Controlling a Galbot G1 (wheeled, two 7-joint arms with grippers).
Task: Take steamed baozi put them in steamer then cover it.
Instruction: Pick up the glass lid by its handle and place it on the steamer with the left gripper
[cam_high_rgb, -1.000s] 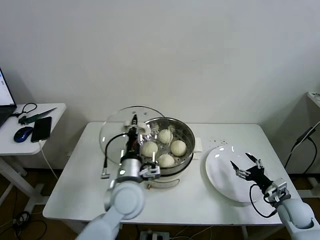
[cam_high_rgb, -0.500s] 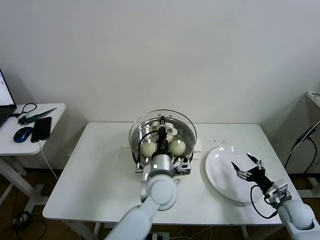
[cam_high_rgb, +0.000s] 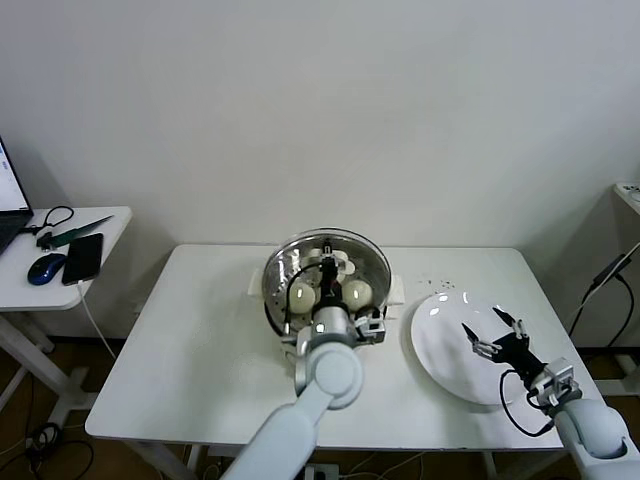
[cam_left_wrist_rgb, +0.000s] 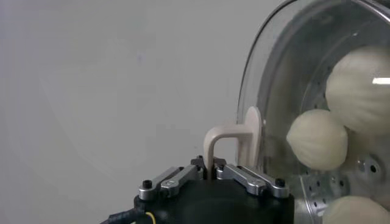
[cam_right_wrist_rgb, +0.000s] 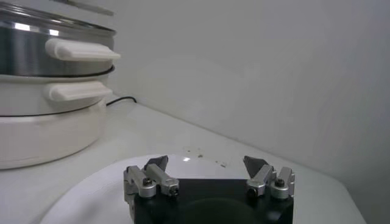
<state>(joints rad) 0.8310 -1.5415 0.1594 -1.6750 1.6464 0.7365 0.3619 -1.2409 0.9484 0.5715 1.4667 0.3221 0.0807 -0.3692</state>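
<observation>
head view: white table (cam_high_rgb: 190, 340), left fingers (cam_high_rgb: 325, 272) grip cover (cam_high_rgb: 285, 270), right fingers (cam_high_rgb: 497, 333) spread.

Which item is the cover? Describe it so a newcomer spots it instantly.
On the white table, find the shiny steel steamer at the centre. The cover is the clear glass dome over it, with the baozi visible through it and the left gripper shut on its white handle. Unlike the flat, opaque white plate to the right, it is transparent and metal-rimmed.
</observation>
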